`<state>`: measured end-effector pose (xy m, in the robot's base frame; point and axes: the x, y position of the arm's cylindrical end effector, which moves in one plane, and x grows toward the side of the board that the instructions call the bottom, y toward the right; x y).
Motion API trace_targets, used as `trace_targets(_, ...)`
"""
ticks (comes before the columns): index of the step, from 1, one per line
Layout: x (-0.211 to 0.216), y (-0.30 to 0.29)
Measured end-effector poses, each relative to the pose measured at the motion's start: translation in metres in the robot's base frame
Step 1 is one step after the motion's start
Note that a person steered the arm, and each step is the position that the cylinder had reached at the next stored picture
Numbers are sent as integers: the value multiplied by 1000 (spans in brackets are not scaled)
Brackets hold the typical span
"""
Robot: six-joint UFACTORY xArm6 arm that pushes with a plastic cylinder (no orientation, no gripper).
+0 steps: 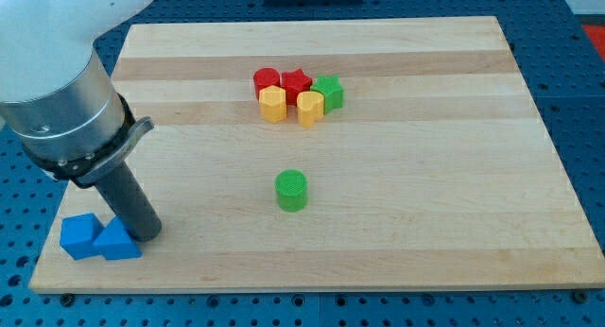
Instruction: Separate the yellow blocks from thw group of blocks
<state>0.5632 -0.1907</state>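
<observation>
A tight group of blocks sits at the view's top centre of the wooden board [425,176]. It holds a yellow hexagonal block [273,105], a yellow heart-shaped block [310,108], a red round block [267,80], a red star block [296,82] and a green star block [328,92]. The two yellow blocks lie on the group's lower side, touching the red ones. My tip [145,234] is at the board's lower left, far from the group, right beside the blue blocks.
A green cylinder [291,190] stands alone near the board's middle, below the group. A blue cube [79,235] and a blue triangular block [117,242] sit at the lower left corner. The arm's grey body fills the view's upper left.
</observation>
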Motion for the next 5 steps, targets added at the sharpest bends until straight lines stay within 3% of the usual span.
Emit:
trace_targets(3, -2, -17)
trace_targets(5, -81, 81)
